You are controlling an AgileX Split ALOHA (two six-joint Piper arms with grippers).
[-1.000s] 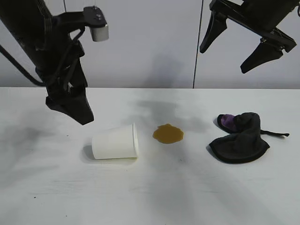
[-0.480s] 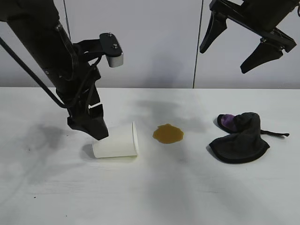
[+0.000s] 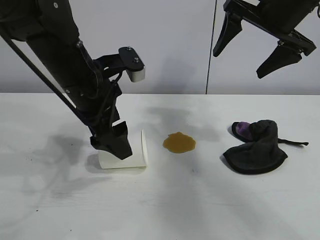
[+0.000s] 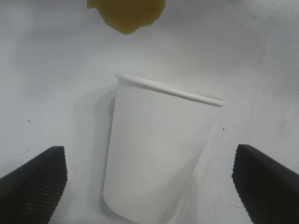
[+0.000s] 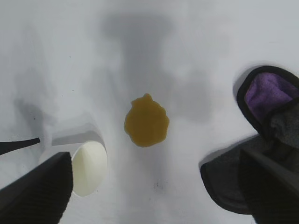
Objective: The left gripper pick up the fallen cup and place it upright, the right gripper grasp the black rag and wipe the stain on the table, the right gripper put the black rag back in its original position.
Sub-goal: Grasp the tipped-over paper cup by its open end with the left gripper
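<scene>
Exterior view: the left gripper (image 3: 114, 145) is low over the fallen cup (image 3: 131, 156), its black tip covering the cup's closed end, so this view can't show whether there is contact. The cup lies on its side on the white counter (image 3: 160, 210), rim toward the stain (image 3: 179, 142), which sits just beside it. The black rag (image 3: 256, 147) lies well apart on the right side, purple patch at its upper left, thin string trailing right. The right gripper (image 3: 257, 47) hangs high above the counter at the top right, jaws wide apart, holding nothing.

Left wrist view adds what the exterior hides: the 2 fingers (image 4: 32, 184) stand wide apart on either side of the cup (image 4: 156, 149), clear white gaps between each finger and the cup wall, so not touching. Rim points toward the stain (image 4: 126, 13) at the frame edge. No rag here.

Right wrist view looks down from high up: the cup's open mouth (image 5: 88, 167) shows its pale inside, something the other views miss. The stain (image 5: 146, 121) lies between the cup and the rag (image 5: 261, 154), and the purple patch (image 5: 270, 94) shows larger. The right gripper's own fingers (image 5: 37, 193) frame the lower corners, spread wide.
</scene>
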